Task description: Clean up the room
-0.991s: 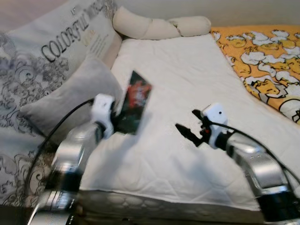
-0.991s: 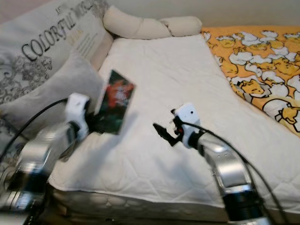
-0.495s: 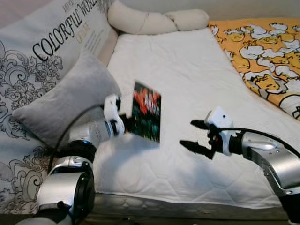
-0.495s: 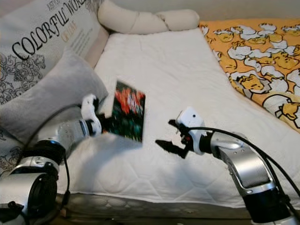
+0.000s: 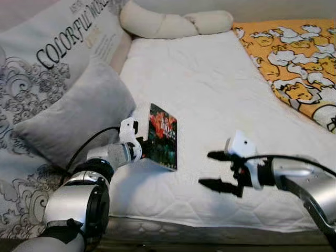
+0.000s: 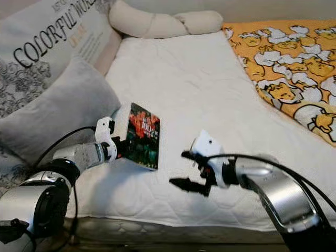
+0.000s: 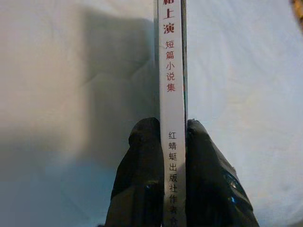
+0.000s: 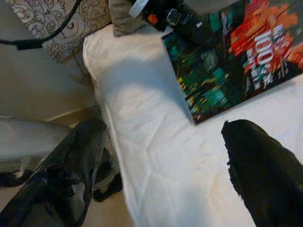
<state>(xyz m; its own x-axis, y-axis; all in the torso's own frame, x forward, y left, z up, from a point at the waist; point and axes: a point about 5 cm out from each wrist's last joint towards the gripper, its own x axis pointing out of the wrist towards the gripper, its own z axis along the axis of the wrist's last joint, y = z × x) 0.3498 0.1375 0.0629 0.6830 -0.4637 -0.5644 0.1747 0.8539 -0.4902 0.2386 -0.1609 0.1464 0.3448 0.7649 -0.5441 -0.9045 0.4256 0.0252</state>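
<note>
Here, the scene line by line.

Bed: a white quilted mattress [image 5: 210, 94] runs from the lower edge up to the top centre of the head views.
Book: a book [image 5: 163, 136] with a dark cover of red and green and white lettering stands tilted on its lower edge on the mattress, left of centre; the left wrist view shows its white spine [image 7: 173, 109] with red and black Chinese characters.
Left tool: the left tool [image 5: 143, 149] is clamped on the book's spine at its lower left; in the wrist view both black fingers [image 7: 142, 175] press against either side of the spine.
Right tool: the right tool [image 5: 216, 169] hangs over the mattress at lower centre-right, its two fingers spread apart and holding nothing, pointing toward the book and apart from it; its wrist view shows the book cover [image 8: 236, 52] at the upper right, between and beyond the two fingers [image 8: 71, 165].
Pillows: a grey pillow [image 5: 79, 115] lies at the left, just beside the left arm; behind it a large printed cushion [image 5: 58, 47] reading "COLORFUL".
Top edge: a cream bolster [image 5: 173, 22] lies across the head of the mattress.
Right side: an orange blanket [image 5: 294, 58] with a cartoon duck print covers the upper right.
</note>
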